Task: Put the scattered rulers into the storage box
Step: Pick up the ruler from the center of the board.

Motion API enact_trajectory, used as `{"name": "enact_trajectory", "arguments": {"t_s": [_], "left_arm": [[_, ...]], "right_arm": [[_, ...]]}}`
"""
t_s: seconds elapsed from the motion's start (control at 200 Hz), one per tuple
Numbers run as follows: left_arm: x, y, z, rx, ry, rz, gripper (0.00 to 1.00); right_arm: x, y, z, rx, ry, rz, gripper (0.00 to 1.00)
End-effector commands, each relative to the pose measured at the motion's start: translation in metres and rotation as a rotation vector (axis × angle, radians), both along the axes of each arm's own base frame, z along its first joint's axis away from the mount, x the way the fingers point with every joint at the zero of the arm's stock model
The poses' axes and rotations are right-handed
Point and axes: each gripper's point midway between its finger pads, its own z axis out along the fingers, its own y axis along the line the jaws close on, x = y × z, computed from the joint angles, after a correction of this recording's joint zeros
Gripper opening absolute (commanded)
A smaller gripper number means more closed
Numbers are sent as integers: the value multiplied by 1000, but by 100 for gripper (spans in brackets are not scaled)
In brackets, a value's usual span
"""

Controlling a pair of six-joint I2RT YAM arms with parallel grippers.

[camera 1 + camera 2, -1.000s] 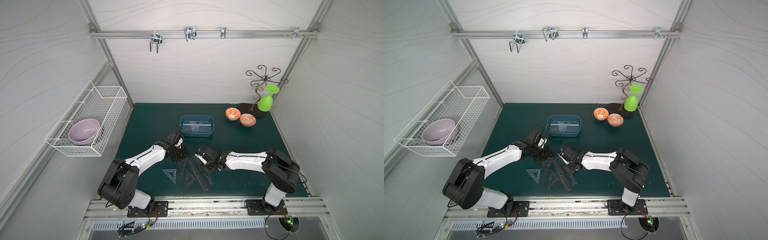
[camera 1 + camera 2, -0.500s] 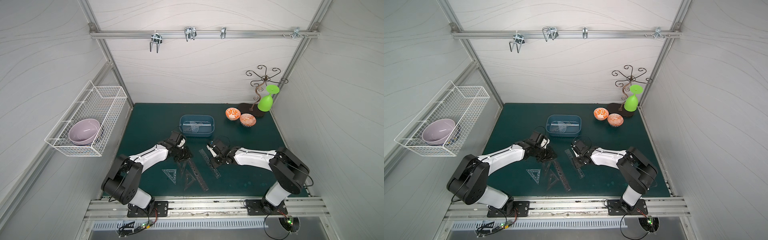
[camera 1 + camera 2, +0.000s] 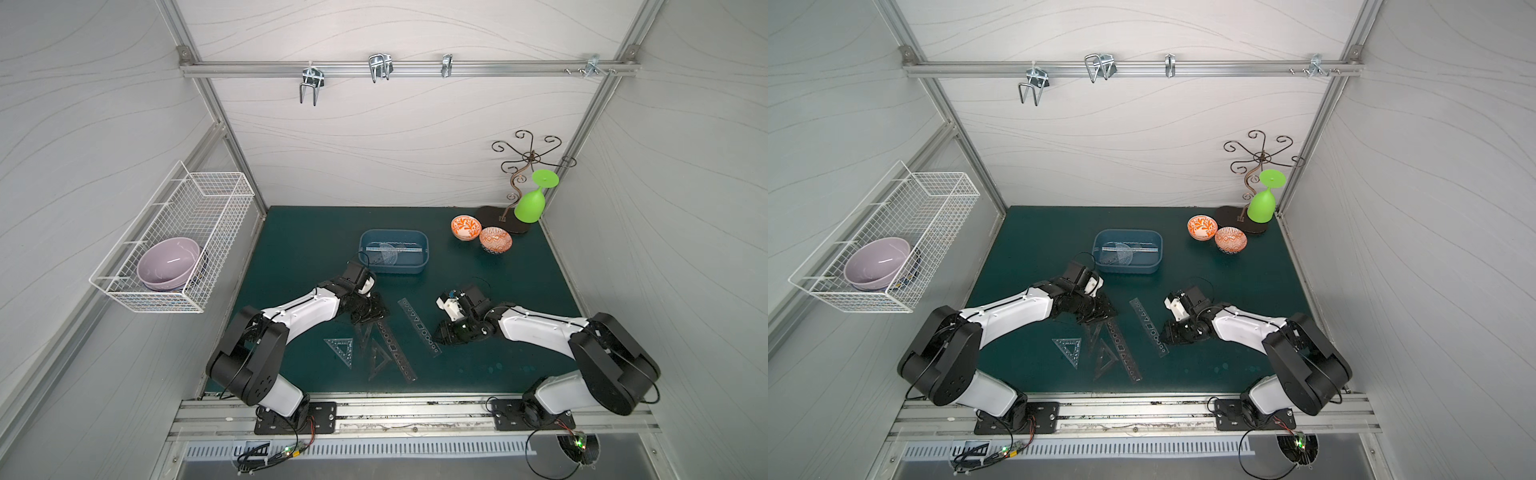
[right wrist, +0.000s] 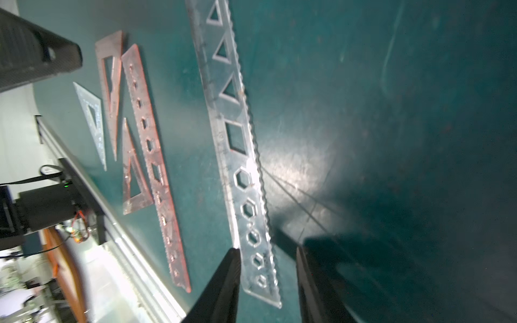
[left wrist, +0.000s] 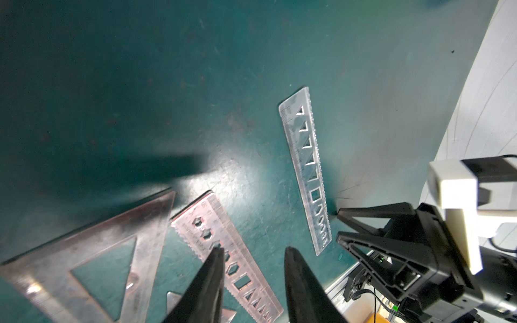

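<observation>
Finds clear stencil strip [image 4: 237, 145] flat, long axis running straight out from right claw [image 4: 267, 250], near end between its part-open, empty jaws.

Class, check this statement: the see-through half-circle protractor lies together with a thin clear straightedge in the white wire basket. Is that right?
No. The see-through half-circle protractor lies together with the thin clear straightedge in the shallow dusty-blue plastic tub, not the white wire basket, which holds a lilac bowl. Both top views show this.
</observation>
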Motion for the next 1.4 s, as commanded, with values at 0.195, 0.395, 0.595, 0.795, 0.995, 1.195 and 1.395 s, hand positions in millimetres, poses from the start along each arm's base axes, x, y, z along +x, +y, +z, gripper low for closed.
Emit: {"name": "enact_trajectory", "arguments": {"t_s": [0.195,0.395,0.595,0.795,0.995,1.195,1.395], "left_arm": [[10,-7,10,-11,-34,-21,40],[9,-8,10,-18,-29,-26,40],[8,-10,12,-38,-38,-33,38],[6,-22,12,-100,-25,-32,33],[8,-63,12,-177,-19,-50,23],[11,-81,-6,-138,23,-77,22],[18,-82,-15,-98,28,-75,22]], "right_arm": [[-28,10,-8,75,136,11,33],[-31,26,-11,96,140,46,32],[-30,40,-15,92,143,80,31],[-22,47,-8,115,125,93,30],[13,39,25,235,50,1,30],[37,31,38,290,31,-39,29],[44,27,38,305,51,-37,28]]}}
